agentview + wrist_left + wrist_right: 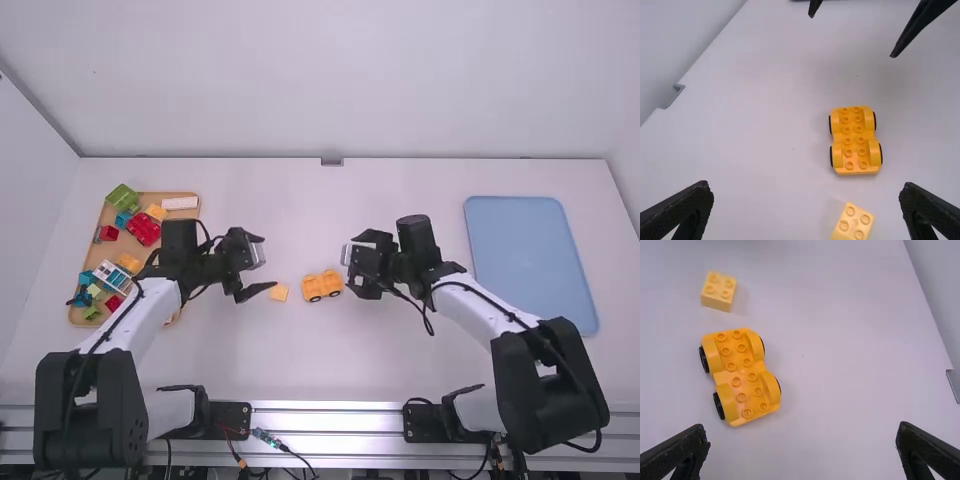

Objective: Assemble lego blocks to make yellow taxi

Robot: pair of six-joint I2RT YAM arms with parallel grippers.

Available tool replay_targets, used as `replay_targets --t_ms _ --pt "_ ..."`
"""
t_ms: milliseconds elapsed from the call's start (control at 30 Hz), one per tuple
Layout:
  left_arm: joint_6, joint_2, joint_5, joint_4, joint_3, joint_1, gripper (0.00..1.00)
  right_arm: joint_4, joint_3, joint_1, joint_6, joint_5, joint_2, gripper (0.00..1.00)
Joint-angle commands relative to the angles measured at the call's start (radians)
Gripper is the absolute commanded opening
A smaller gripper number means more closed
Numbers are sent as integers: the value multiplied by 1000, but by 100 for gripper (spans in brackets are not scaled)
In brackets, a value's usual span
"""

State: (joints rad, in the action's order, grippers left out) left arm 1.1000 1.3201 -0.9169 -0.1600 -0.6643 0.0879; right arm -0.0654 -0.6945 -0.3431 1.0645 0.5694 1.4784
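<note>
- Your left gripper (807,192) has its fingers spread wide, with nothing between them; you have it over the tabletop (320,370), close to the small yellow block.
- Your right gripper (804,432) is also spread and empty, near the far end of the wheeled base.
- The wheeled base (744,377), orange-yellow, stands on its wheels between your grippers, studs up and bare.
- The small yellow block (717,291) lies just beside the base, apart from it, studs up and turned at an angle.
- If you grip the block askew, its underside may miss the studs and seat crooked.
- If you press down without bracing the base, its wheels could let it roll away.
- If both grippers close in together, their fingers could knock each other or nudge the base.
</note>
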Motion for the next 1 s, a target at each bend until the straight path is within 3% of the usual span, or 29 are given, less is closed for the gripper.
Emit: replay_targets --t_ms 0,267,467,633,967 --pt "11 -11 -31 -2 33 -2 99 -2 4 2 -82 6 4 99" --pt "15 -11 -142 81 90 -3 99 -1 4 2 -89 67 5 99" --pt "16 -11 -167 113 122 -2 99 -58 -14 33 -30 221 108 99" --pt "16 -11 -114 104 122 -4 99 6 -122 92 95 397 270 99" --pt "19 27 -107 137 122 2 99 191 -336 49 263 486 521 99"
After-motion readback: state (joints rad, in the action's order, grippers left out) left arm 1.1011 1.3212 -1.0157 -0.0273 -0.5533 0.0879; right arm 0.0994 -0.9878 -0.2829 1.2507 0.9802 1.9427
